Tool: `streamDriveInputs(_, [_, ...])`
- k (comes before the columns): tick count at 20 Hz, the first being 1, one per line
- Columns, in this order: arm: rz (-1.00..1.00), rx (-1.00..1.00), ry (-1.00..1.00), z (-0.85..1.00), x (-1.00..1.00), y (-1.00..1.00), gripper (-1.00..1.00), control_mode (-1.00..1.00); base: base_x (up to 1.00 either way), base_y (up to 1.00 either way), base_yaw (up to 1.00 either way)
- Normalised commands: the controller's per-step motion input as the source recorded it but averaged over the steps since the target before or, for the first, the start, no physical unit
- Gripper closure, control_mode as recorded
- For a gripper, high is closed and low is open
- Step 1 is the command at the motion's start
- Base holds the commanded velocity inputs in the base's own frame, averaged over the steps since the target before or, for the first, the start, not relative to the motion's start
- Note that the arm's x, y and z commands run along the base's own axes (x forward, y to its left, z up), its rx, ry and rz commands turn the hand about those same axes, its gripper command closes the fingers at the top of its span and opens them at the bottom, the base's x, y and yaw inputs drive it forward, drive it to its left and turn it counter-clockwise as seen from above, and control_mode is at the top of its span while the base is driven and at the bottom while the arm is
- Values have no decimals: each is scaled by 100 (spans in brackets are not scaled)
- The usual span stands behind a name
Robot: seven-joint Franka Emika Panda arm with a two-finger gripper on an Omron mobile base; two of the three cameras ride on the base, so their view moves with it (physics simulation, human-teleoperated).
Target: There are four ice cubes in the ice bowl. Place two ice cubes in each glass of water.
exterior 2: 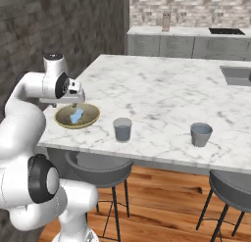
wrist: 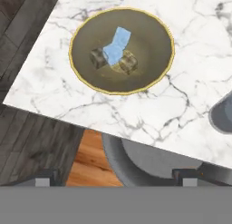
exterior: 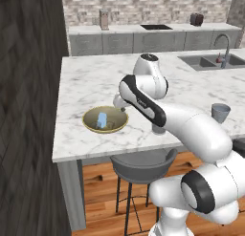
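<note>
The ice bowl [exterior: 115, 126] [exterior 2: 94, 115] [wrist: 149, 44], olive-gold with a yellow rim, sits near the counter's front left corner. Pale blue ice cubes [exterior: 102, 119] [exterior 2: 76, 116] [wrist: 117, 46] lie in its middle, with two dull translucent blocks beside them. My gripper [exterior: 120, 106] [exterior 2: 74, 107] [wrist: 113, 177] hovers open just above the bowl, toward its counter-edge side, holding nothing. One glass of water [exterior 2: 122, 129] [wrist: 223, 114] stands right of the bowl, partly behind my arm in the left base view. The other glass [exterior: 220, 112] [exterior 2: 201, 134] stands farther right.
The marble counter [exterior: 95, 82] [exterior 2: 162, 89] ends just in front of the bowl. A grey stool [exterior: 143, 166] [exterior 2: 100, 167] [wrist: 149, 157] stands below that edge. A sink [exterior: 210, 62] is set in the far right. A dark wall runs along the left.
</note>
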Motion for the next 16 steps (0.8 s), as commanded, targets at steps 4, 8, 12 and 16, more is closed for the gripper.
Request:
streamDriveInputs(4, [8,-12,0,-36,45,4,-100,-100,0,0,0])
streamDriveInputs(8, [12,-22,0,-52,24,1,-100,-100,0,0,0])
streamDriveInputs(12, [10,-1,-3,-53,29,18,-100,-100,0,0,0])
streamDriveInputs(16, [8,2,-2,-48,47,15,-100,-100,0,0,0])
